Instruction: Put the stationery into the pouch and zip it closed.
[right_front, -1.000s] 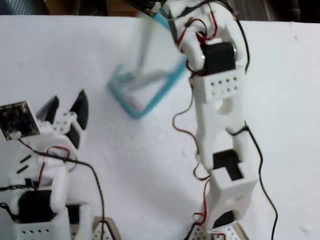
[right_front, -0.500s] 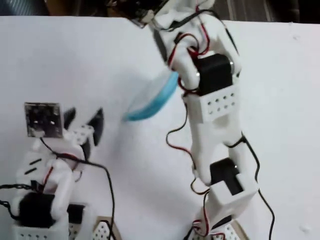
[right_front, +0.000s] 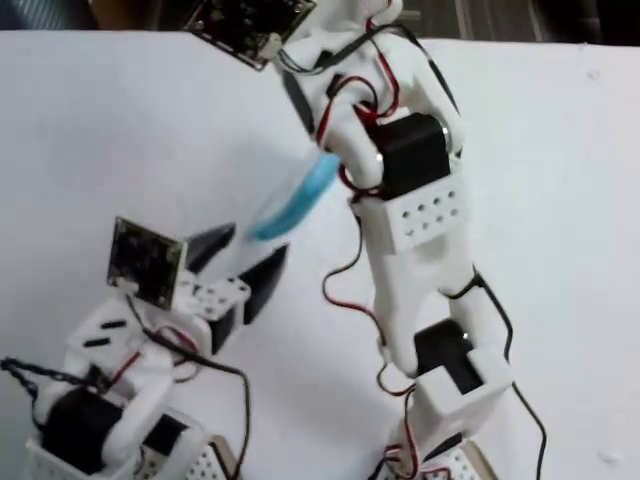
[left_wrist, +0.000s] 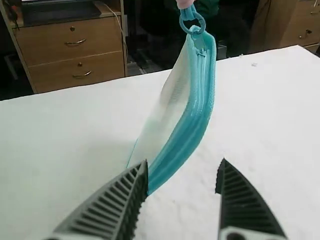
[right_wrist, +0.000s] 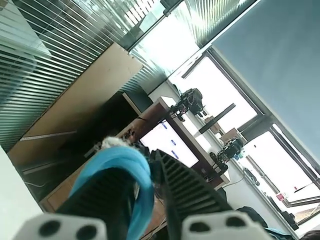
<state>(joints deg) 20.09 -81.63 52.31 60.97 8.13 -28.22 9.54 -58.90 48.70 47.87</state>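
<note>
**Pouch hanging edge-on, left arm closing in**

From the high view I have the right gripper (right_front: 297, 98) up near the top centre of the frame, close to the table's far edge. It is clamped on the top end of the pouch (right_front: 293, 196); the right wrist view shows the blue rim (right_wrist: 121, 159) pinched between that gripper's (right_wrist: 150, 161) two ribbed fingers. The pouch hangs down from there, turned edge-on, blue zip side toward my left camera. I cannot tell whether its lower end rests on the table (right_front: 120, 130).

The left gripper (right_front: 240, 262) sits in the lower left of the frame, fingers spread wide. In the left wrist view the pouch (left_wrist: 192, 100) runs down between them, its lower corner just beside one finger of the left gripper (left_wrist: 182, 167) — contact I cannot confirm. The zip pull (left_wrist: 191, 21) is at the top of that frame, a drawer cabinet (left_wrist: 75, 50) behind the table edge.

Open white surface lies at upper left and all down the right side of the high view.

Against half a second ago, the left arm has come to the right toward the pouch — and a second ago the pouch showed its broad face.
</note>
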